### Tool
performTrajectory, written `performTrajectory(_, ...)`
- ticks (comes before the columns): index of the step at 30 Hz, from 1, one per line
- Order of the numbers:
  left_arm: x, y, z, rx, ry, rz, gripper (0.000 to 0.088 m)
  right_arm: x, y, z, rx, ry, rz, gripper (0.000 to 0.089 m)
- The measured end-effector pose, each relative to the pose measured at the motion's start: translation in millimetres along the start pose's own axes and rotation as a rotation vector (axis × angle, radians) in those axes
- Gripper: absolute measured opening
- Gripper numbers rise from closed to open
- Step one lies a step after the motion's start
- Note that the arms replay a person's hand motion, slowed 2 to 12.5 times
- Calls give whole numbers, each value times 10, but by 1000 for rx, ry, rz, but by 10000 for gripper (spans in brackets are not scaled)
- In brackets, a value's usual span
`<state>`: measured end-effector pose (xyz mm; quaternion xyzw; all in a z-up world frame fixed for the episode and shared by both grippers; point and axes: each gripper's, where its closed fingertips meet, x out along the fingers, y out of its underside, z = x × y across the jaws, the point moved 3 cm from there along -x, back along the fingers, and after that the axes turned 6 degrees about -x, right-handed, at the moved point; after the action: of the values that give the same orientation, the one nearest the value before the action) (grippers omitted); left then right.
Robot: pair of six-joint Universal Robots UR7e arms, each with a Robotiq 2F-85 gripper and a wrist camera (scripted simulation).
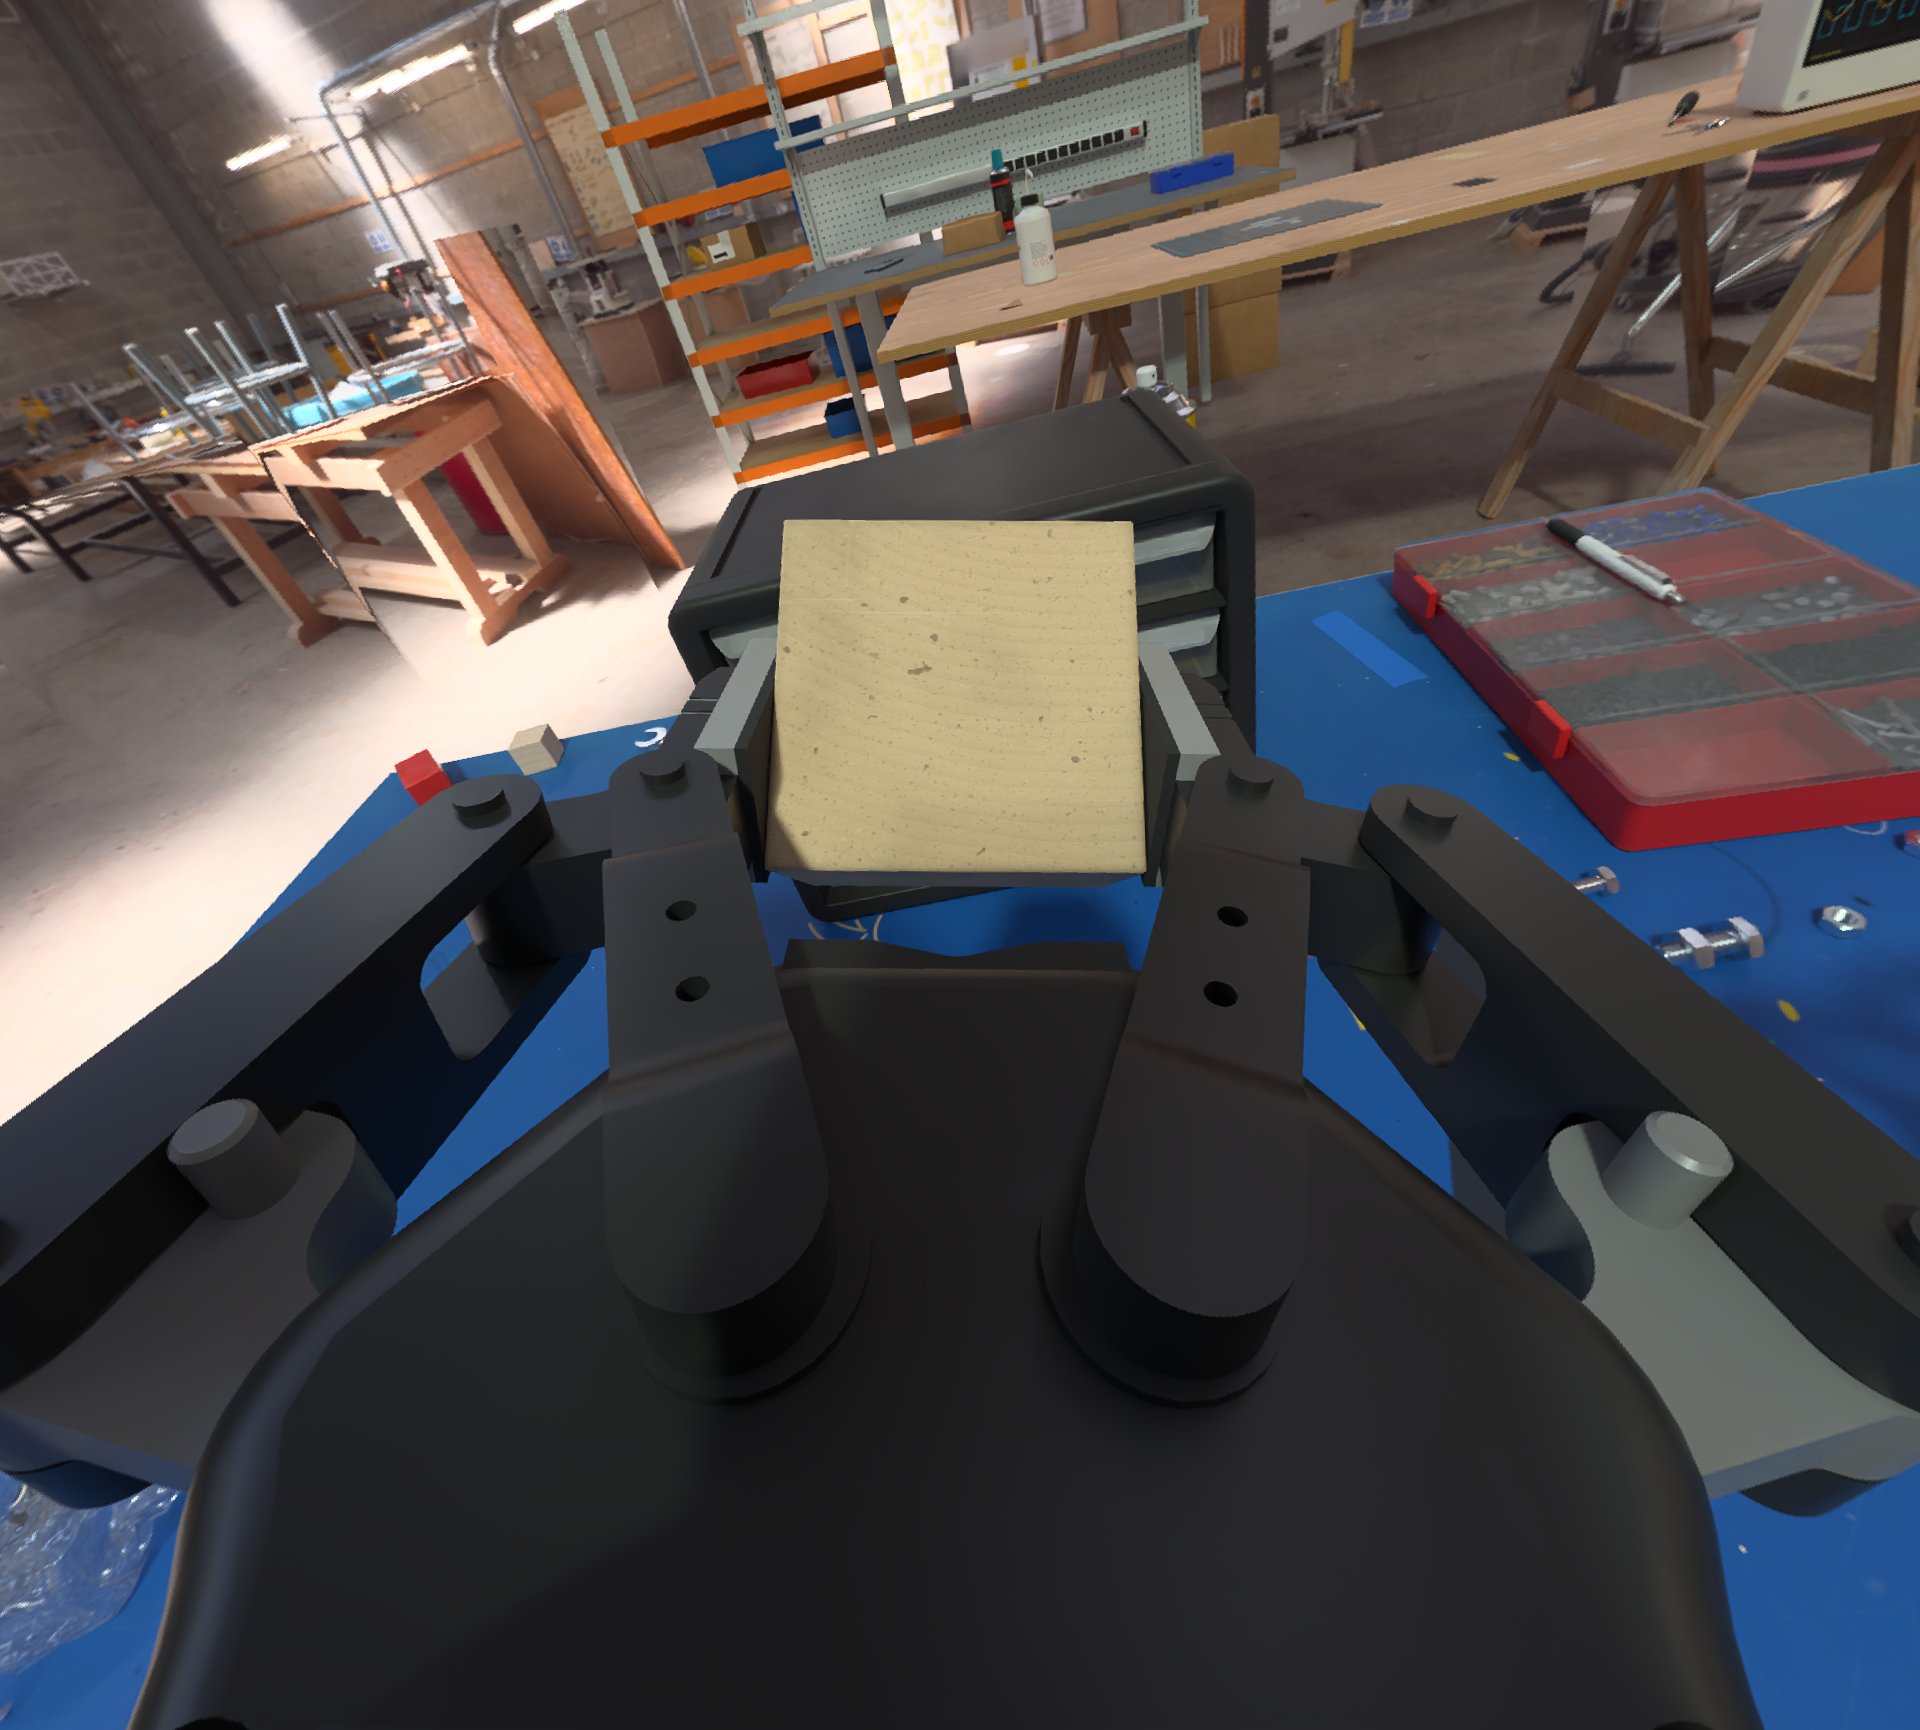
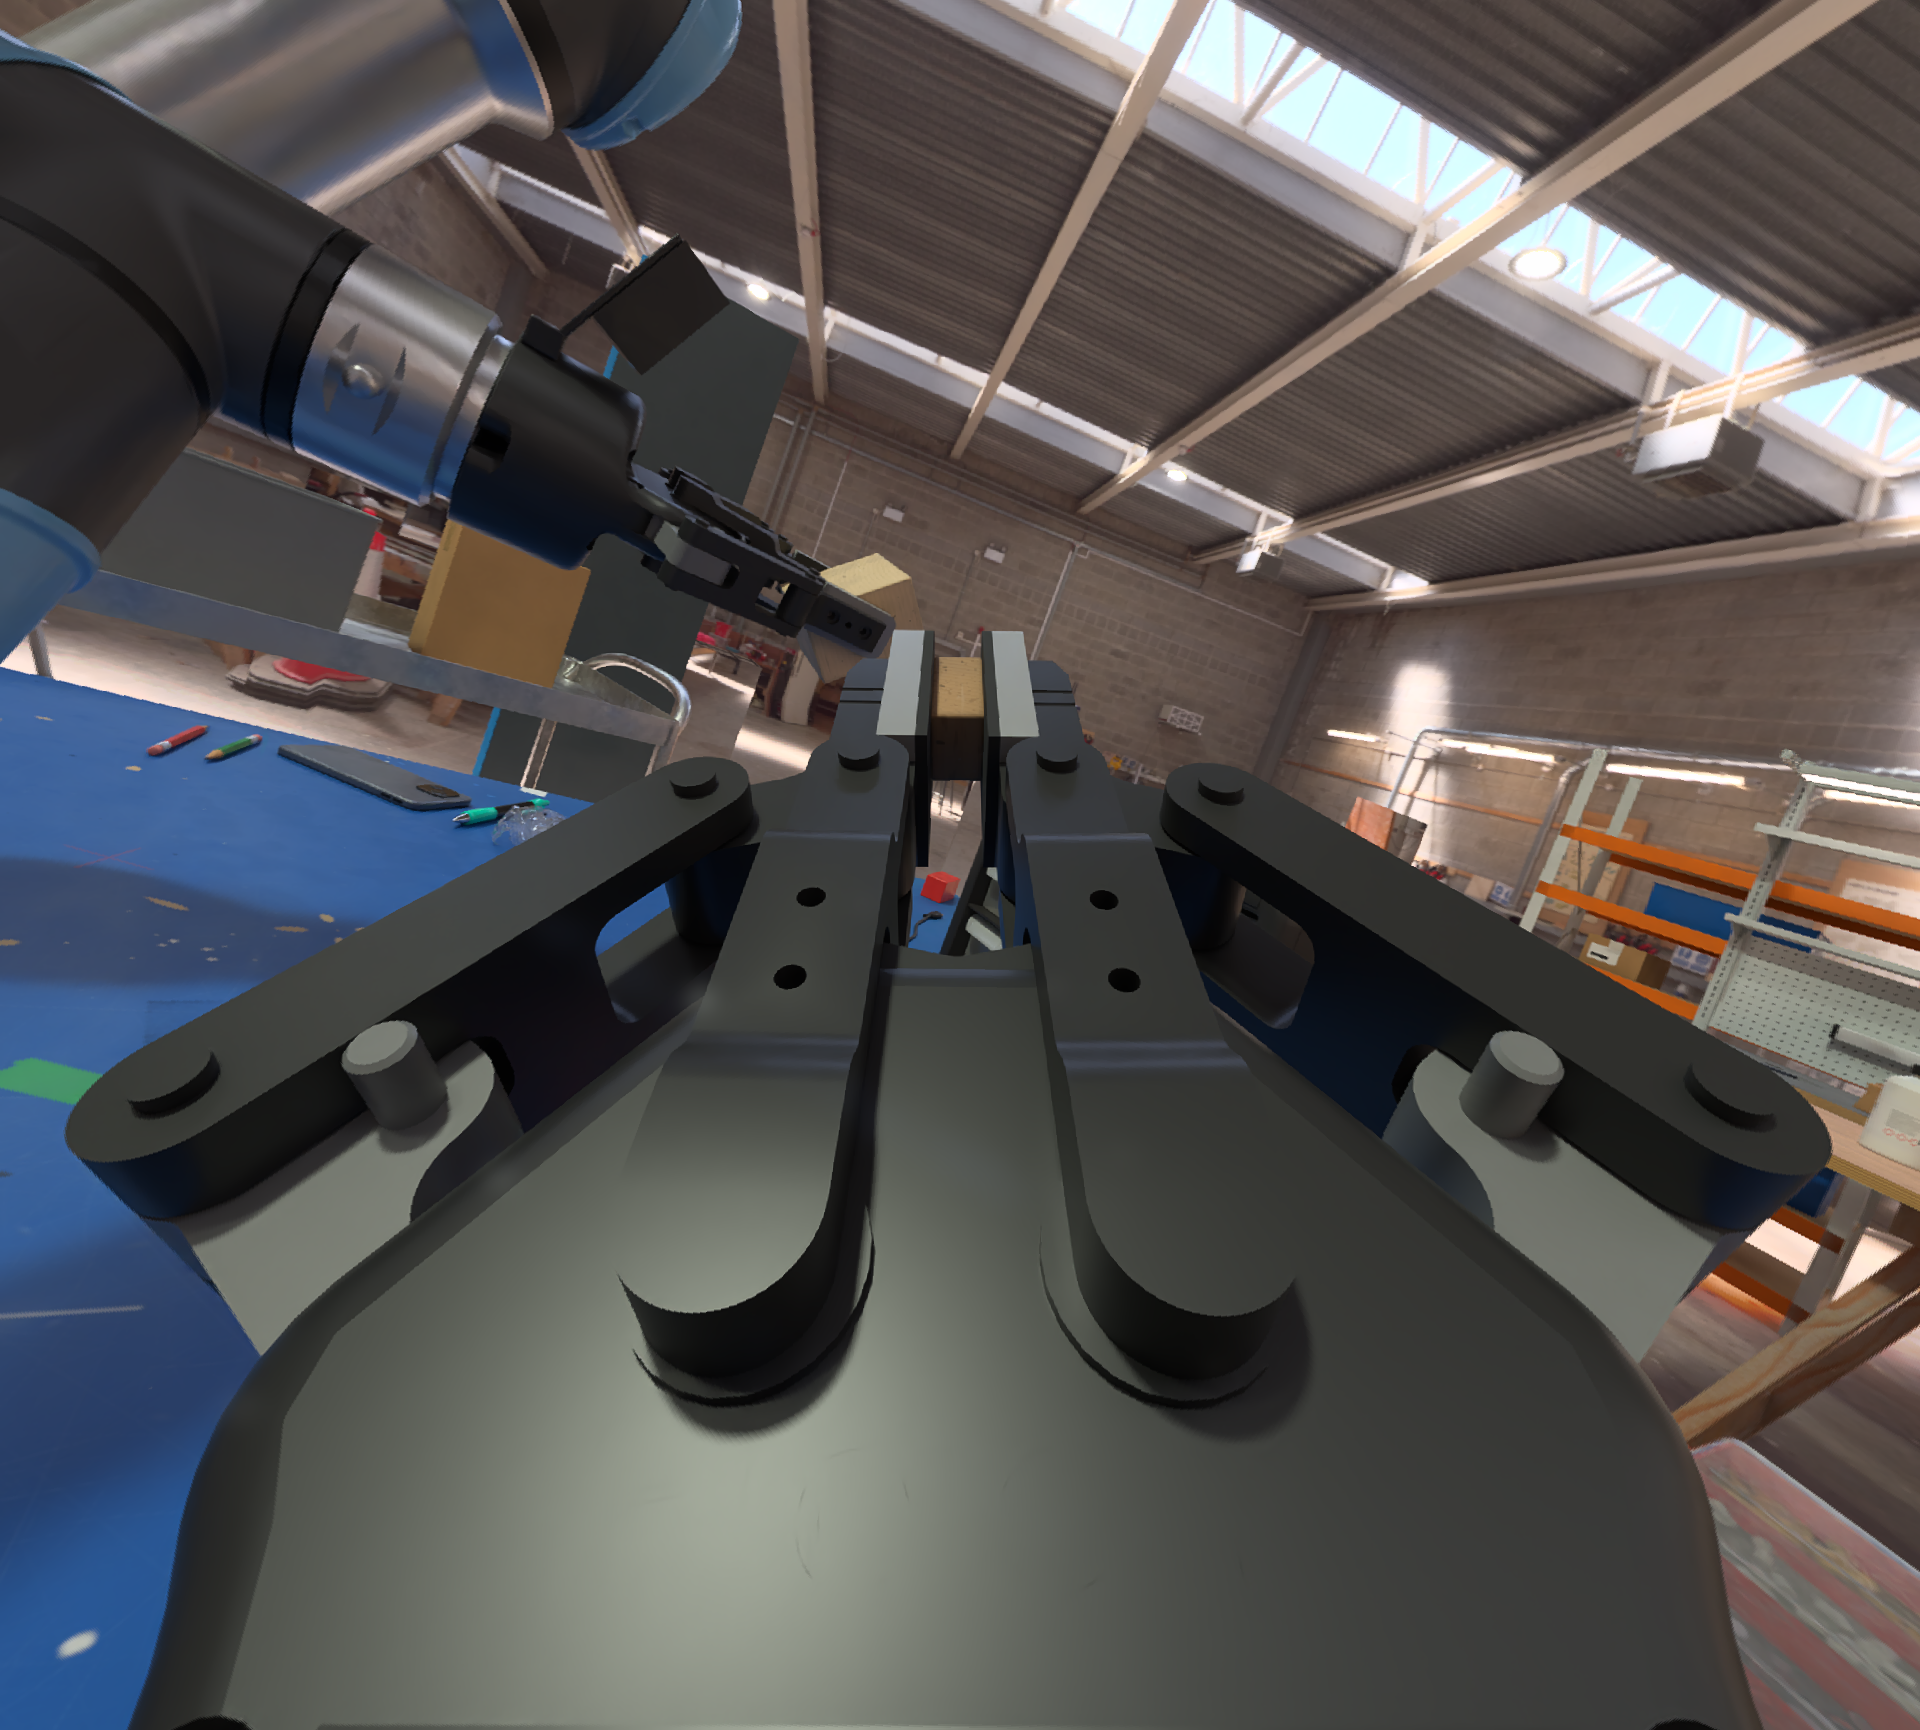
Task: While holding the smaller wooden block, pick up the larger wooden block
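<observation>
In the left wrist view, the left end effector (image 1: 958,714) pinches the larger wooden block (image 1: 958,698) between its two grey pads, one pressed flat on each side face. The block's pale, speckled top face fills the gap from pad to pad, and it hangs clear above the blue worktop (image 1: 1351,693). Just behind the block stands a black drawer cabinet (image 1: 1195,485), partly hidden by it. To the right on the worktop lie loose bolts and a nut (image 1: 1714,937), then a red compartment tray (image 1: 1683,693) with a clear lid and a black-and-white marker (image 1: 1610,558) resting on top. At the far left edge sit a small red cube (image 1: 421,774) and, just beside it, a small pale wooden piece (image 1: 537,747).

In the right wrist view, the right end effector (image 2: 958,683) is tilted up toward the roof and pinches the smaller wooden block (image 2: 958,704), its fingers drawn nearly together on the narrow tan piece. Below, through the gap between the fingers, the red cube (image 2: 940,885) shows on the worktop (image 2: 208,849). Farther off to the left, the other arm reaches in with the left end effector (image 2: 831,605) gripping the larger wooden block (image 2: 873,579), of which only a pale corner shows; how near the two blocks are in depth is hard to judge here. On the far left of the worktop lie a red pencil, a green pencil (image 2: 234,747), a dark phone (image 2: 364,776) and a green pen (image 2: 499,813).
</observation>
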<state>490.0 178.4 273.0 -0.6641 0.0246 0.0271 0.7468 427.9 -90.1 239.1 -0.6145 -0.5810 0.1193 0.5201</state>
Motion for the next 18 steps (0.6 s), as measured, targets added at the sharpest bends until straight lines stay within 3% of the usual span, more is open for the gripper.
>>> performTrajectory(18,-114,-151,-60,-45,109,-20,526,198,-23,166,71,-50,-39,78)
